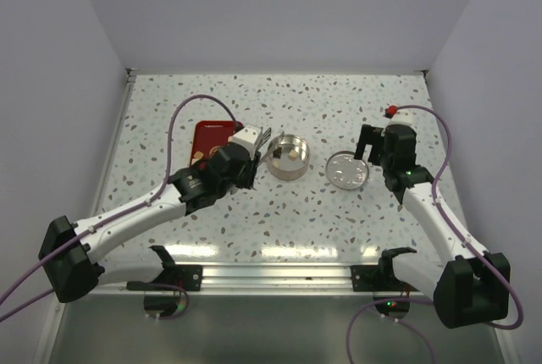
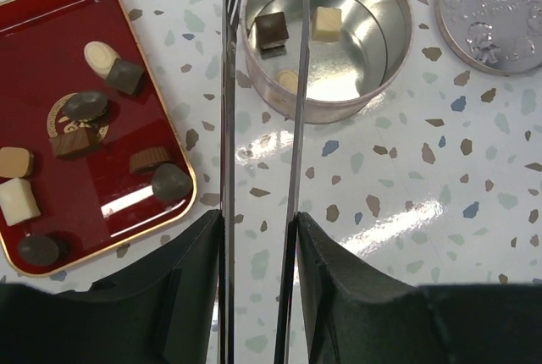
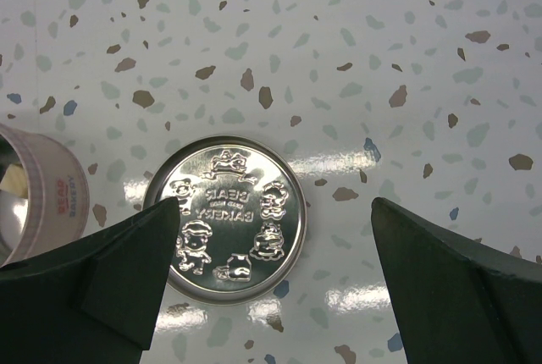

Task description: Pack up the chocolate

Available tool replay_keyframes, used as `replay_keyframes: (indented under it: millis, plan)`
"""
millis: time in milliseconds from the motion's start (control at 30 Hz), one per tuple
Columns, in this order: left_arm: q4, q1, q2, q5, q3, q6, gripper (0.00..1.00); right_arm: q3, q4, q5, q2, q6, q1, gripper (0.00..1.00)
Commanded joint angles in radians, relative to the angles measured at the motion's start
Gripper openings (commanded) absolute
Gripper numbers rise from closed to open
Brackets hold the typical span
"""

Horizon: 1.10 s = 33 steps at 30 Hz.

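Observation:
Chocolate pieces, dark, brown and cream, lie on the red tray (image 2: 51, 34); one is a dark round piece (image 2: 172, 182). Inside the round silver tin (image 2: 356, 97) lie a dark cube (image 2: 273, 30), a cream cube (image 2: 327, 24) and a pale piece (image 2: 289, 81) partly behind a blade. My left gripper (image 2: 258, 220) is shut on metal tongs (image 2: 227, 127). Their two blades reach over the tin's left rim, tips apart, with nothing between them. My right gripper (image 3: 275, 203) hangs open above the embossed tin lid (image 3: 224, 216).
Tray (image 1: 212, 135), tin (image 1: 288, 176) and lid (image 1: 347, 169) stand in a row across the middle of the speckled table. The tin's pink-labelled wall (image 3: 34, 195) shows at the left edge of the right wrist view. White walls close in the table.

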Motion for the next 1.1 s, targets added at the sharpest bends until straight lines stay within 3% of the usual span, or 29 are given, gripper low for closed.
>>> replay_keyframes:
  millis: [0, 200, 300, 567, 1067]
  plan:
    - [-0.012, 0.027, -0.049, -0.086, 0.033, -0.012, 0.44, 0.042, -0.005, -0.017, 0.003, -0.004, 0.003, 0.99]
    - [-0.023, 0.214, -0.118, -0.028, -0.003, 0.023, 0.43, 0.042, -0.007, -0.020, 0.002, -0.004, 0.001, 0.99]
    - [-0.078, 0.248, -0.122, -0.060, -0.016, 0.021, 0.44, 0.042, -0.007, -0.015, -0.001, -0.004, 0.001, 0.99]
    - [-0.110, 0.276, -0.171, -0.040, -0.141, -0.054, 0.44, 0.044, -0.001, -0.035, 0.003, -0.001, 0.001, 0.99]
    - [-0.233, 0.277, -0.245, -0.123, -0.145, -0.126, 0.45, 0.036, 0.002, -0.046, -0.017, 0.003, 0.003, 0.99]
